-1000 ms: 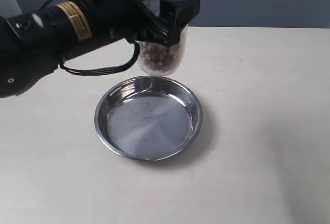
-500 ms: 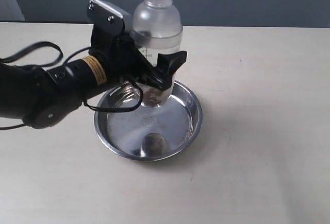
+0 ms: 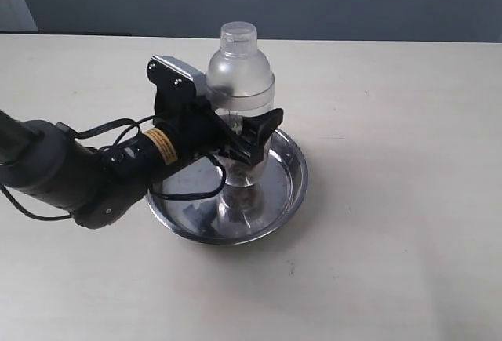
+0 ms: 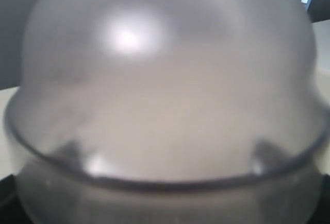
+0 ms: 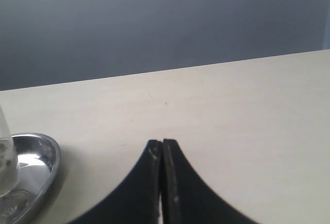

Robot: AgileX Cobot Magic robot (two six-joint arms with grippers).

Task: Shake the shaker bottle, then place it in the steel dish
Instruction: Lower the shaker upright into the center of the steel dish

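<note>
On the table (image 3: 408, 200), the steel dish (image 3: 292, 188) lies right under the fingers of the left gripper (image 3: 245, 136). They clamp the upright shaker bottle (image 3: 239, 82) at its waist, with its foot inside the rim, touching the base or just above it, I cannot tell. I think the fingers should sink straight down, then part slowly so nothing tips the bottle; the right gripper (image 5: 162, 152), well apart, is pressed closed on nothing.

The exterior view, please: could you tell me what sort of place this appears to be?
Probably a robotics test bench rather than a kitchen: a pale tabletop, a plain grey-blue wall behind, and just a steel dish and a shaker bottle, the bottle gripped by the robot's left hand.
</note>
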